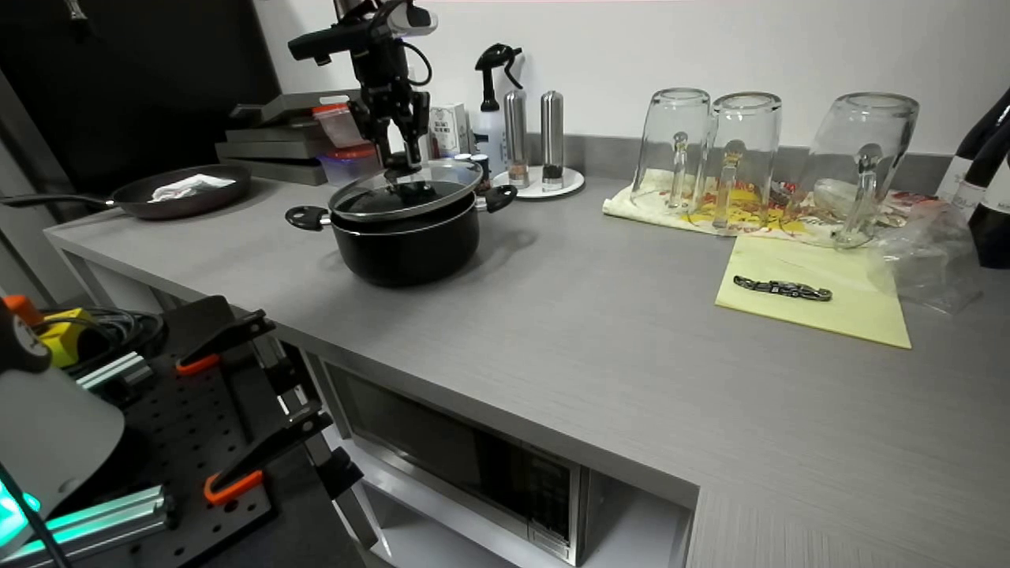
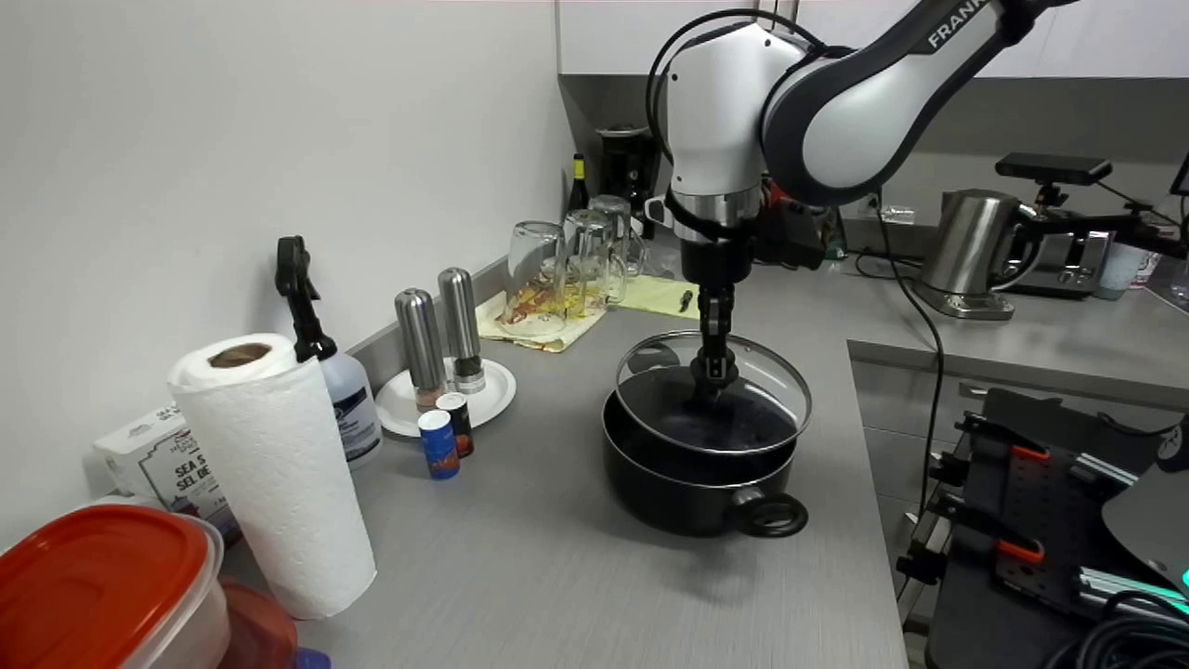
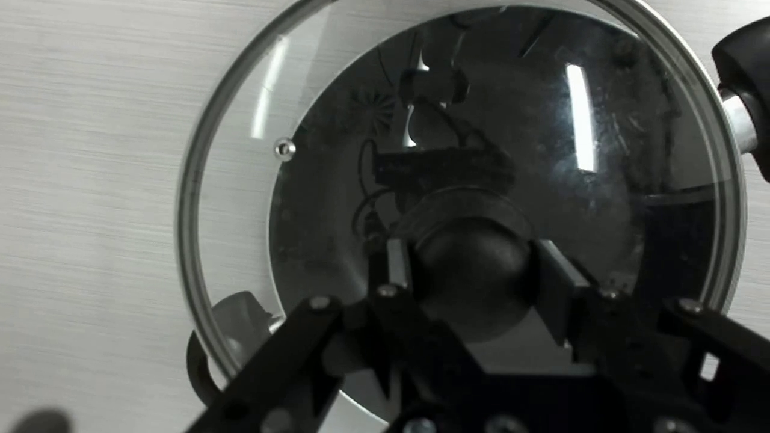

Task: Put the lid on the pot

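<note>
The gripper (image 2: 715,372) clasps the lid (image 2: 748,409) by its knob (image 3: 475,282) above the pot (image 1: 406,256), a gap between their rims (image 3: 189,198)

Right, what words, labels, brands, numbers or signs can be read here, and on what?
"FRANK" on the robot arm; any further letters out of sight.
"SEA S" on the white box, the rest hidden by the paper towel roll.
"SEL DE" on the same box, likewise cut short.
Too small or blurred to read: print on the spray bottle, blue container, black container, dark bottle and patterned cloth.
None seen on the lid or pot.
</note>
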You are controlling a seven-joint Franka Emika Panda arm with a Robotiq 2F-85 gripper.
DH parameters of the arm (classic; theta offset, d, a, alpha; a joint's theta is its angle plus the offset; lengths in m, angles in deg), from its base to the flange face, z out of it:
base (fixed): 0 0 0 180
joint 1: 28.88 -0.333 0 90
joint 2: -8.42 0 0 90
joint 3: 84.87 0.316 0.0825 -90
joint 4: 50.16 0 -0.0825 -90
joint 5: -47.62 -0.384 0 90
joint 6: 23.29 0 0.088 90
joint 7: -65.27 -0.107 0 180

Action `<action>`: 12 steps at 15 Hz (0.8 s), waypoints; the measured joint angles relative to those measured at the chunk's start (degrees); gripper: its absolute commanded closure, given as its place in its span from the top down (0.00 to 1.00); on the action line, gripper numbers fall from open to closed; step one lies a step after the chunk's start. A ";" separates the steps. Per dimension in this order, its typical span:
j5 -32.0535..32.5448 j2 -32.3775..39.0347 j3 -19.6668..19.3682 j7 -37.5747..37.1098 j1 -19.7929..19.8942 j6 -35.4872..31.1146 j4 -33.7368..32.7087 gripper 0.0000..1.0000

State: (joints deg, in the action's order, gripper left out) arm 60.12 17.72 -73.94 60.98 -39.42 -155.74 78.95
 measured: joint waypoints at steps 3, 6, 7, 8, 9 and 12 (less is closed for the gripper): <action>-0.03 1.44 0.17 0.01 -0.70 0.00 -1.09 0.26; -0.03 2.48 0.34 0.01 -1.39 0.00 -1.65 0.26; -0.03 2.79 0.35 0.01 -1.58 0.00 -1.79 0.26; -0.03 3.07 0.36 0.01 -1.71 0.00 -1.93 0.26; -0.03 3.29 0.37 0.01 -1.80 0.00 -2.04 0.26; -0.03 3.65 0.37 0.01 -1.93 0.00 -2.35 0.26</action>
State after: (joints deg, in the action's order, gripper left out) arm 60.09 21.37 -73.57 60.99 -41.35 -155.75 76.60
